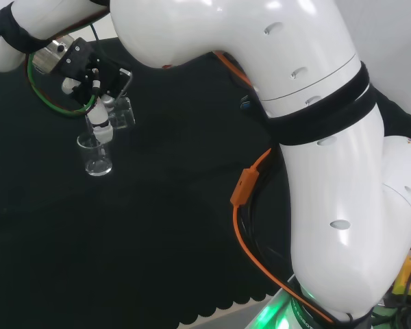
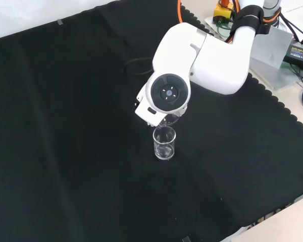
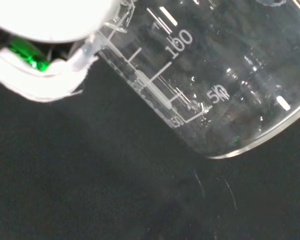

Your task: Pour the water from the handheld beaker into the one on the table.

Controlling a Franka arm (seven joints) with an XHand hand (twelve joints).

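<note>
In the head view, at the left, the hand [image 1: 89, 75] has its fingers curled round the handheld beaker [image 1: 120, 113], which is tipped with its lip over the beaker on the bench [image 1: 98, 156]. That 1 stands upright on the black cloth [image 1: 157, 226], just below the hand. In the front view the standing beaker sits at the middle, right under the arm's round grey cap [image 2: 167, 93]. The wrist view shows the held beaker's graduated wall tilted steeply. The risk I judge: if the lip drifts off the rim below, water lands on the cloth; tipping too fast could overshoot, and a lowered lip could knock the standing beaker over.
</note>
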